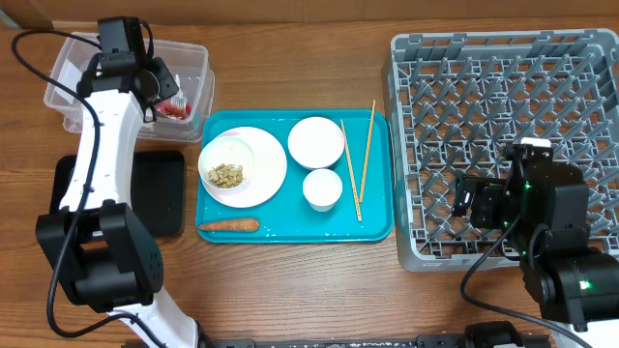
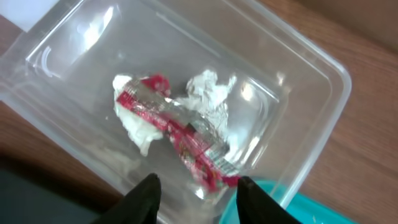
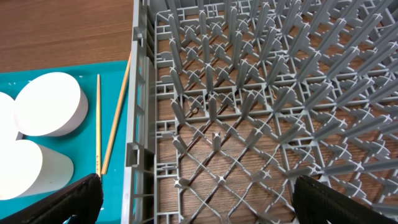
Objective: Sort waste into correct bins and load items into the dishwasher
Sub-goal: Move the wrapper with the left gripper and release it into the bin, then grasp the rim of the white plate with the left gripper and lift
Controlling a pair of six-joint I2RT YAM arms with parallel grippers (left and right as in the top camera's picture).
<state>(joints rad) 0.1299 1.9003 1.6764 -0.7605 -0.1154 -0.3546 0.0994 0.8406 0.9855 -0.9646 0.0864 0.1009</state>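
My left gripper (image 1: 158, 89) is open and empty, just above the clear tub (image 1: 77, 58). In the left wrist view, its fingers (image 2: 194, 188) hang over the tub (image 2: 311, 106), where a red-white wrapper (image 2: 177, 134) and crumpled silver foil (image 2: 210, 93) lie on something white. The wrapper also shows in the overhead view (image 1: 176, 107). On the teal tray (image 1: 377, 227) are a white plate (image 1: 263, 159) with food scraps (image 1: 230, 175), a bowl (image 1: 315, 142), a cup (image 1: 322, 188), two chopsticks (image 1: 364, 159) and a carrot (image 1: 228, 226). My right gripper (image 1: 464, 205) is wide open and empty over the near left part of the grey dish rack (image 1: 503, 87).
The black tray (image 1: 162, 193) lies left of the teal tray, partly under my left arm. In the right wrist view, the rack (image 3: 249, 93) holds nothing; the chopsticks (image 3: 115, 118), bowl (image 3: 50, 102) and cup (image 3: 25, 168) lie left of its wall.
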